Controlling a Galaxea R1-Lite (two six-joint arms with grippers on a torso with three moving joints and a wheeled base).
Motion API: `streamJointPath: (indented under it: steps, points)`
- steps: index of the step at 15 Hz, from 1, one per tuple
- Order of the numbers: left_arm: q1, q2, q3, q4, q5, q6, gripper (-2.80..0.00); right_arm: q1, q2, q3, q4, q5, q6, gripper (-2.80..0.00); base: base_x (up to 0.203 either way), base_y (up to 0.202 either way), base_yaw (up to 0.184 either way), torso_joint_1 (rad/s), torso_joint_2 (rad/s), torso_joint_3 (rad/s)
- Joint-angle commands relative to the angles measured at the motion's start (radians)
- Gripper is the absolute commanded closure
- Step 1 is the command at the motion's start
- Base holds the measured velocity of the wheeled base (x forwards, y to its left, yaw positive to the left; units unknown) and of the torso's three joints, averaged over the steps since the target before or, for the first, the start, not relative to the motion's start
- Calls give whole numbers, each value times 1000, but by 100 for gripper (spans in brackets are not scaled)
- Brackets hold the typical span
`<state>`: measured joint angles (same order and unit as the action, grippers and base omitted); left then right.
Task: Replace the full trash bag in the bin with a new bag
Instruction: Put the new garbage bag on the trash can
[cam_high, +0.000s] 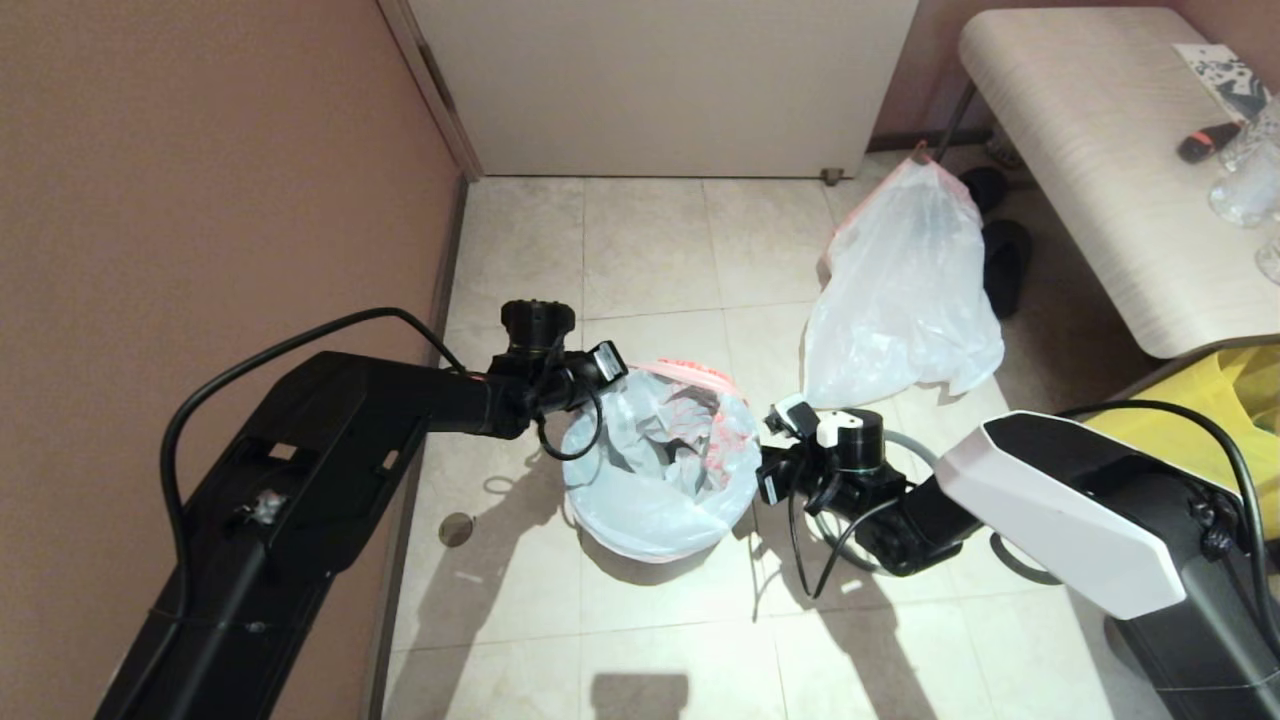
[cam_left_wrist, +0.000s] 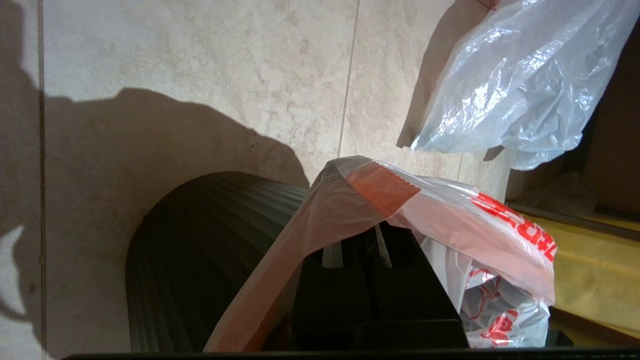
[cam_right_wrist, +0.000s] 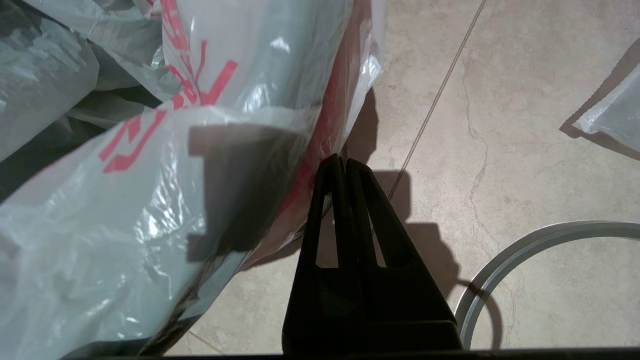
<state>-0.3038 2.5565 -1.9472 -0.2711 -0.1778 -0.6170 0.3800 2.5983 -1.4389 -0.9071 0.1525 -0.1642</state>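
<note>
Draping over the bin (cam_left_wrist: 200, 260), the new bag (cam_high: 660, 470) sits pinched between both clenched grippers.

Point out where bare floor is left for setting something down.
Free: tiles between the bin and the white door, and the near tiles this side of the bin. Crowded: right of the bin, with the full trash bag, grey ring and right gripper.

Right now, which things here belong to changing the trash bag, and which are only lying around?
For the job:
- new bag, draped over the bin
- full trash bag on the floor
- grey ring on the floor

Lying about:
- yellow bag
- black slippers
- bench
</note>
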Motion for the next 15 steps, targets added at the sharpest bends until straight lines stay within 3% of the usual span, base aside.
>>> streamJointPath:
  steps: [1,4,10,15]
  points:
    - [3,14,2,13,-15,-6,0,2,5,12,-6,4,-16,0,0,0,0,0,0,0]
    - [3,-48,18,49,-15,-18,0,2,-38,31,-7,13,-14,0,0,0,0,0,0,0]
    - [-49,-278,197,92,-17,-59,0,-2,-191,110,-10,46,-2,0,0,0,0,0,0,0]
    - [-59,-214,89,98,-19,-53,0,-1,-215,120,-12,55,0,0,0,0,0,0,0,0]
